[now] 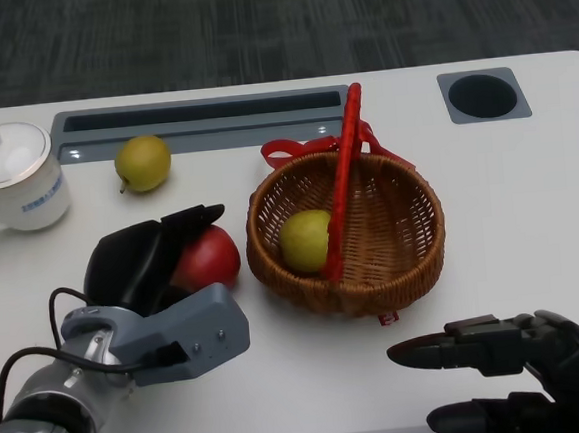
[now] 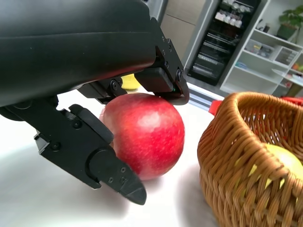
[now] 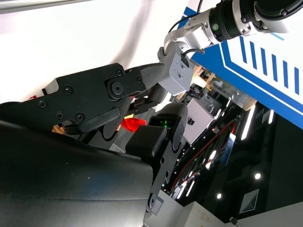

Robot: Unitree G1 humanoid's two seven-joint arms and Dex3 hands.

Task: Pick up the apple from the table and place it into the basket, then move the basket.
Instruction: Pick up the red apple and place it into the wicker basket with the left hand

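Left hand (image 1: pixel 148 263), glossy black, cups a smooth red apple (image 1: pixel 209 260) on the white tabletop (image 1: pixel 530 218), apparently gripping it. Round woven wicker basket (image 1: pixel 393 258) sits center frame. Right hand (image 1: pixel 523 374), lower right, is released.

Left hand wrapped on the apple, right hand idle and empty.

The left hand (image 1: pixel 157 259) reaches from the silver forearm at 8 o'clock toward 1 o'clock, its fingers (image 2: pixel 109 170) curled around the apple (image 1: pixel 209 258), touching it above and at the side. The right hand (image 1: pixel 527 370) lies at 5 o'clock, fingers stretched toward 9 o'clock and spread apart, holding nothing.
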